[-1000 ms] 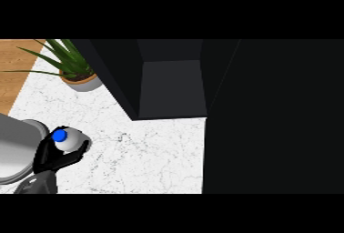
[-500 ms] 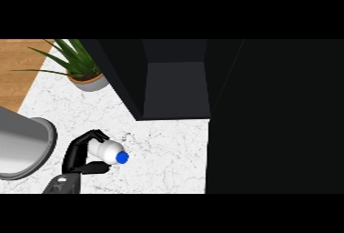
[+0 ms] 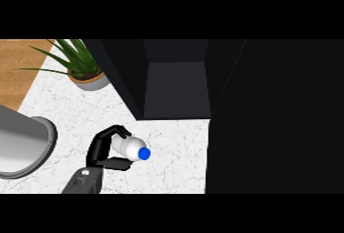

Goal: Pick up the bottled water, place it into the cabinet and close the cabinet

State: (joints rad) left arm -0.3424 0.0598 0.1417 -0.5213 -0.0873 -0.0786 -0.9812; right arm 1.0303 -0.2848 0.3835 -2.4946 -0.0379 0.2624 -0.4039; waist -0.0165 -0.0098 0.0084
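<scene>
head view: left hand (image 3: 101, 149) curled round bottled water (image 3: 128, 145), shifted slightly right toward cabinet (image 3: 176, 88).

The hand (image 3: 101, 152) is black all over, with slim, rounded fingers and a shorter, thicker thumb, and its surfaces catch a faint sheen. It joins a forearm (image 3: 82, 183) in mid grey, a smooth casing that broadens toward the lower edge of the head view. Near the wrist the casing carries a small white marking, too small to read.
</scene>
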